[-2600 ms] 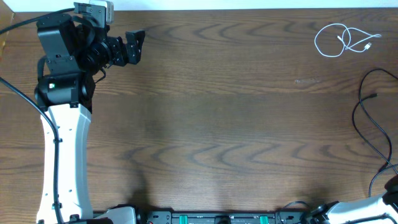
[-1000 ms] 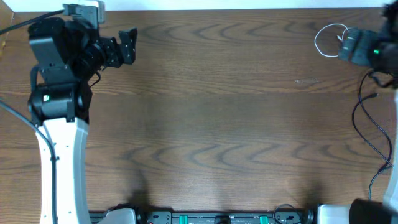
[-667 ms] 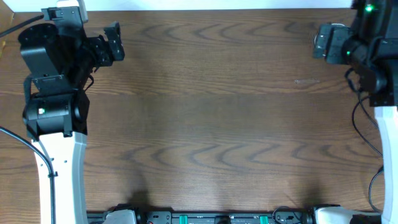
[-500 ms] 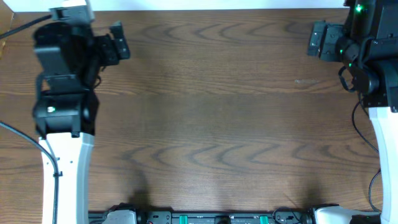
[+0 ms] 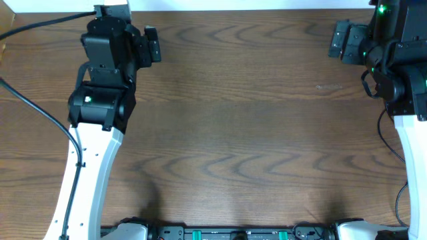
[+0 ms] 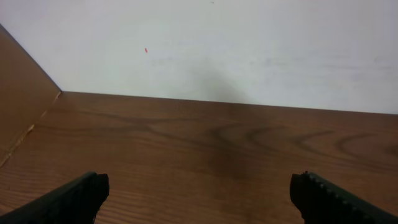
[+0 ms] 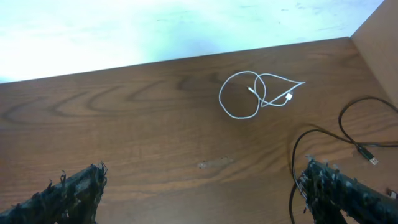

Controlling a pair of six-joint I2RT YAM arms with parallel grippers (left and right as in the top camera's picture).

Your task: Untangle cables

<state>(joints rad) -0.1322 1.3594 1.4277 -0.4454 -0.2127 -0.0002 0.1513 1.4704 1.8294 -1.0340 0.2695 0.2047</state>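
Observation:
The white cable (image 7: 239, 117) lies in a small coil near the table's back right edge, in the right wrist view. The black cable (image 7: 362, 151) curves along the right side, apart from the white one, and part of it shows in the overhead view (image 5: 387, 135). In the overhead view the right arm hides the white cable. My right gripper (image 7: 205, 199) is open and empty, raised above the table short of the white coil; it also shows in the overhead view (image 5: 340, 40). My left gripper (image 5: 152, 45) is open and empty at the back left, over bare wood in its wrist view (image 6: 202, 199).
A white wall (image 6: 249, 43) runs along the table's back edge. A brown side panel (image 6: 22, 106) stands at the left and another (image 7: 379, 56) at the right. Thick black robot cords (image 5: 40, 113) hang by the left arm.
My right arm has risen into view at the back right and now covers the white cable from above. My left gripper has turned nearly in place at the back left.

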